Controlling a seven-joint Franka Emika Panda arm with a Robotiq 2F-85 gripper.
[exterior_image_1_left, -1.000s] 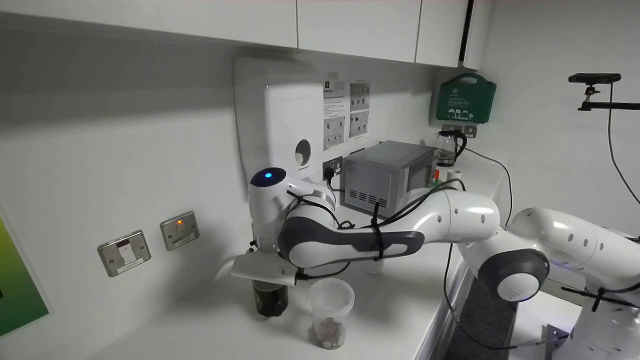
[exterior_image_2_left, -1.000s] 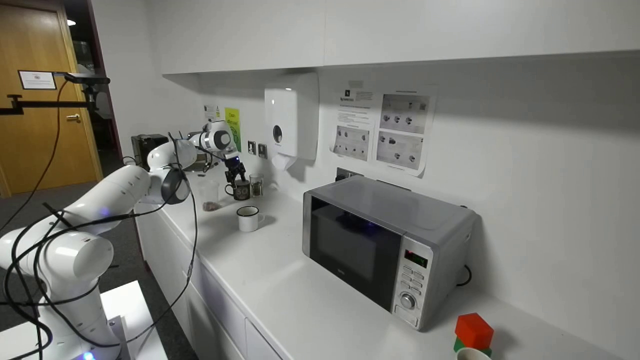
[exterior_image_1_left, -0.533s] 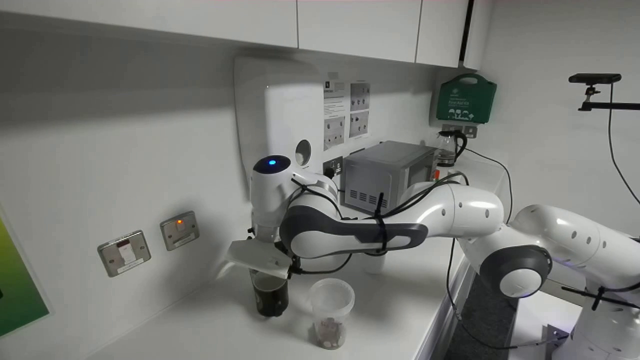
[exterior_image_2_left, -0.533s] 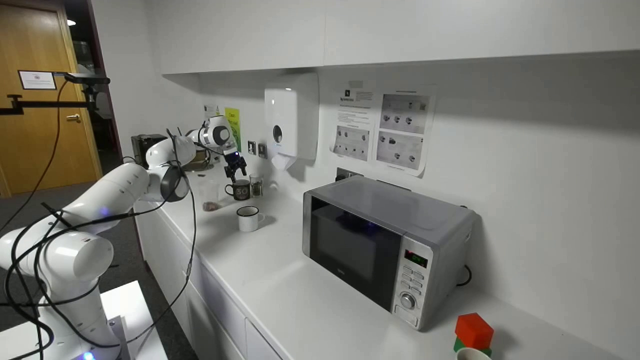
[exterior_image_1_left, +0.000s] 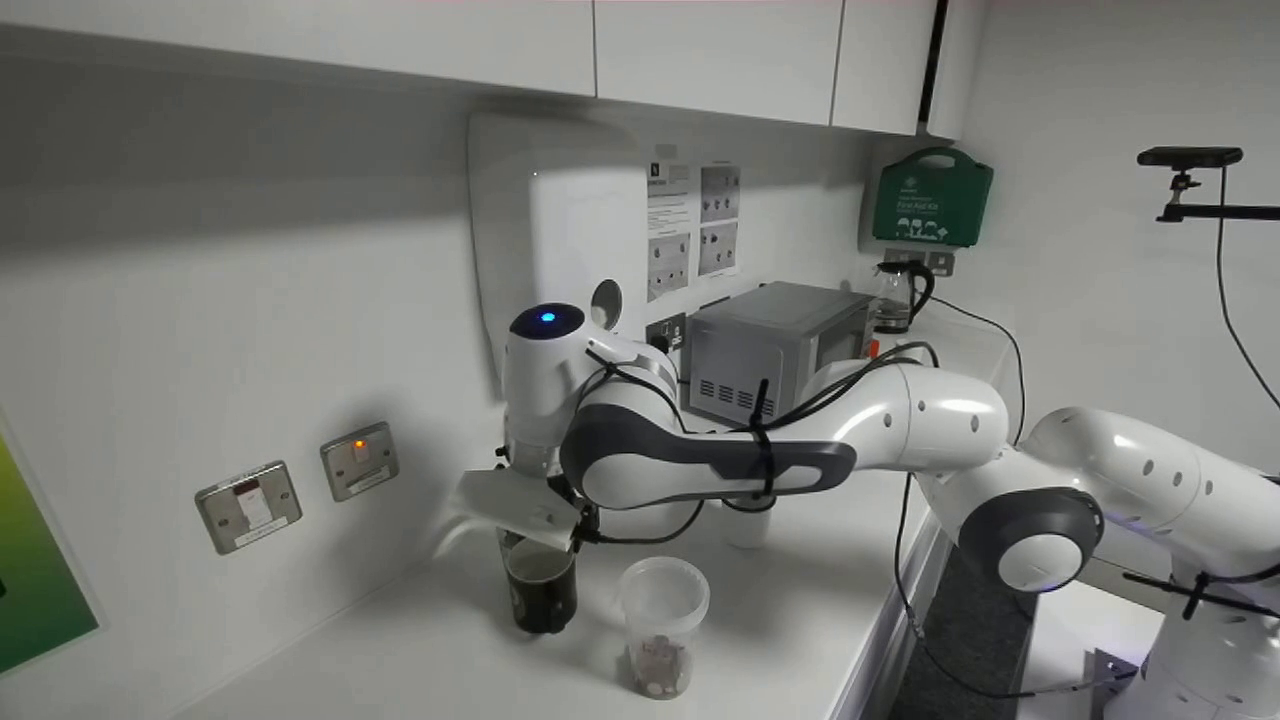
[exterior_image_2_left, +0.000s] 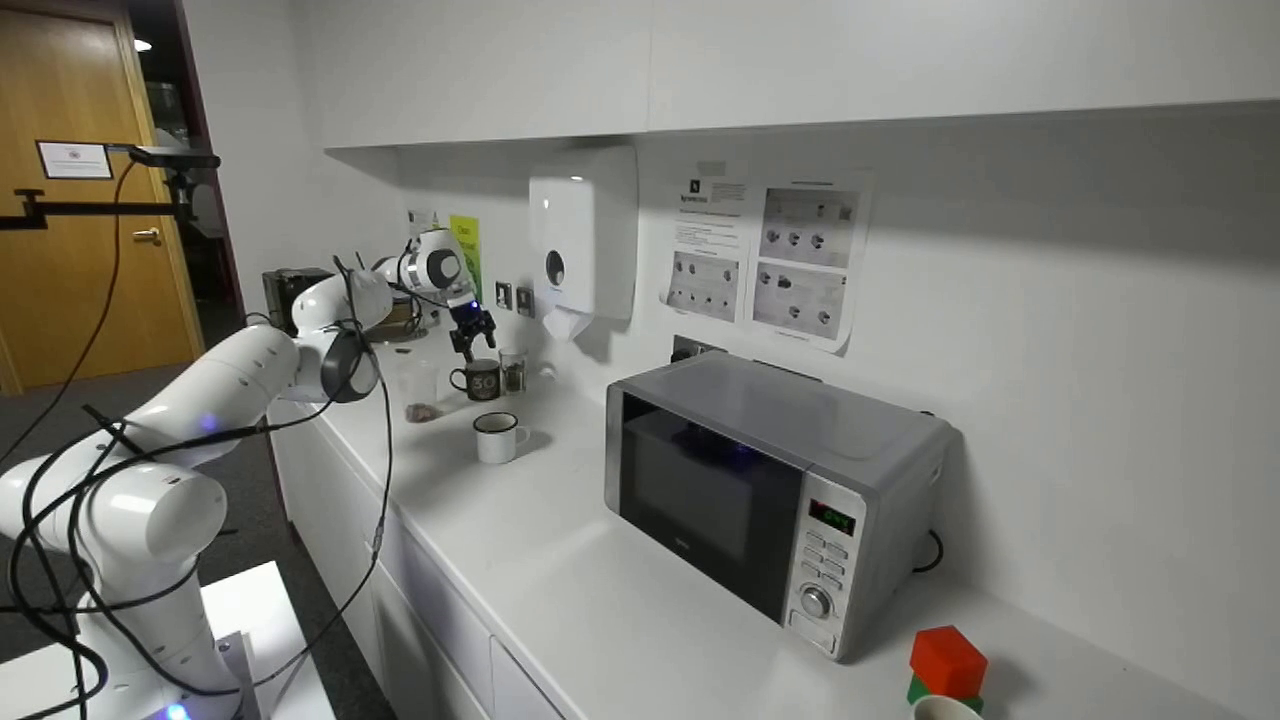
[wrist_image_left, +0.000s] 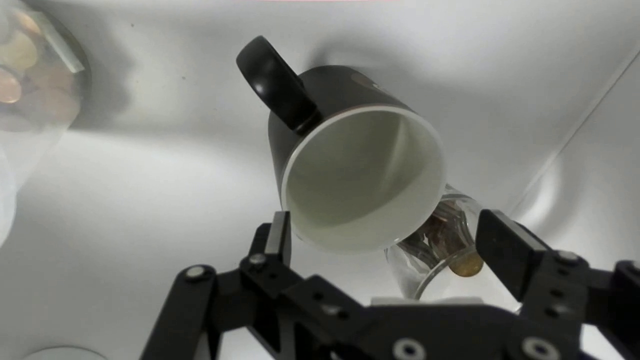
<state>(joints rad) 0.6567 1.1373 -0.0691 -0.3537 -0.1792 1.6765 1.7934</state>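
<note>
A long white countertop (exterior_image_2_left: 560, 560) is seen in both exterior views; over it a glossy white robot arm (exterior_image_1_left: 925, 425) is extended. A boxy silver-grey metal microwave (exterior_image_2_left: 760, 480) is set on it, and at eleven o'clock from that, in an exterior view, a glossy white plastic towel dispenser (exterior_image_2_left: 585, 235) is mounted. At the arm's end a black two-fingered gripper (wrist_image_left: 384, 220) is carried — its fingers (wrist_image_left: 505, 242) are released and spread wide. A tall translucent plastic tub (exterior_image_1_left: 665, 605) is placed near ten o'clock from it in the wrist view. A cylindrical black ceramic mug (wrist_image_left: 350, 170), white inside, is stood upright on the countertop at the gripper's eleven o'clock — whether its rim is touched cannot be told. A round black-rimmed white mug (exterior_image_2_left: 496, 445) is seen at its six o'clock in an exterior view. Between its four and five o'clock in the wrist view, a clear round glass (wrist_image_left: 406, 270) is partly covered; small brown metal coins (wrist_image_left: 446, 235) are held in it.
</note>
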